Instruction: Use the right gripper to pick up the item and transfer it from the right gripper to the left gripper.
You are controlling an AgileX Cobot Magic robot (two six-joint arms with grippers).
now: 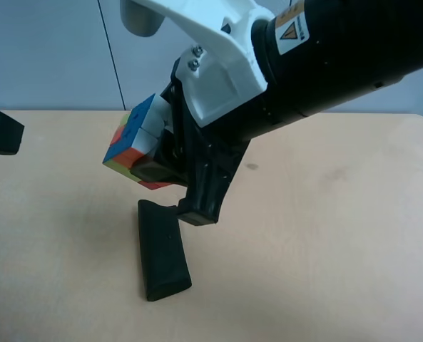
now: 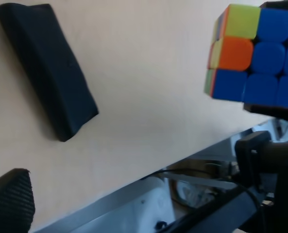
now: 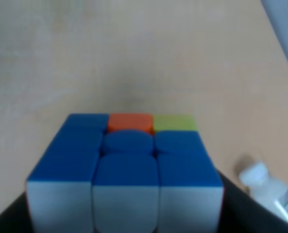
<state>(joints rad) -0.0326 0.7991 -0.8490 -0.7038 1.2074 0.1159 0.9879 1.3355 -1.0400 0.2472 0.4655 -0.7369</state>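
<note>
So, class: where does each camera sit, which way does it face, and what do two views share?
Exterior high: mounted above, looking down on the table and pouch; the right claw holds the cube.
Right wrist: on the right arm, looking past the cube to a bottle.
Left wrist: on the left arm, facing table, pouch and cube; its own fingertip shows.
Shared: the cube, in all three.

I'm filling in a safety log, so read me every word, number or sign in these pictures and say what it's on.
The warning sticker on the black arm: a triangular warning sign; the print under it is too small to read.
The white bottle: label print too blurred to read.
The puzzle cube: coloured squares only, no text.
No words can be read anywhere.
</note>
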